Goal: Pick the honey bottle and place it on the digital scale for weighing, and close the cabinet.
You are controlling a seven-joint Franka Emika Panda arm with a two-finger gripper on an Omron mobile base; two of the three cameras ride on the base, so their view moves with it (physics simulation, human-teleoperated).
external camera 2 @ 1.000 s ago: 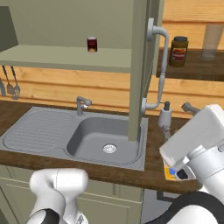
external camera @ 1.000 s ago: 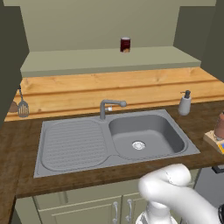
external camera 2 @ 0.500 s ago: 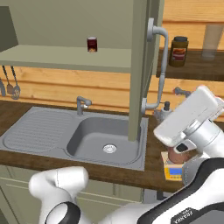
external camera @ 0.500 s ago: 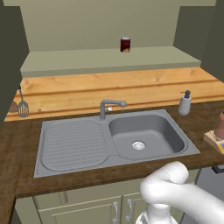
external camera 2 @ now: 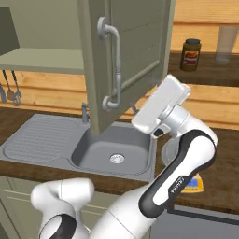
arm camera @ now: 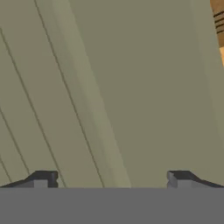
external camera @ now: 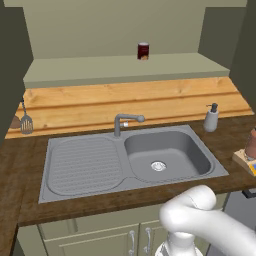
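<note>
Hand view: two dark fingertips (arm camera: 43, 178) spread wide, nothing between, close against panelled olive-green cabinet door (arm camera: 109, 87).
Gripper (arm camera: 111, 179): released.
Door: half-open above grey steel sink (external camera 2: 116, 154).
Honey bottle (external camera: 251, 144): right, on tan scale (external camera: 245, 161).

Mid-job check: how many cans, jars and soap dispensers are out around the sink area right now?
Cans: 1, the dark red can
Soap dispensers: 1, the white soap dispenser
Jars: 2, the honey bottle and a labelled jar
Total: 4

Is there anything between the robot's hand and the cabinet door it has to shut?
No. The open hand faces the cabinet door up close, and nothing visible is between them.
</note>
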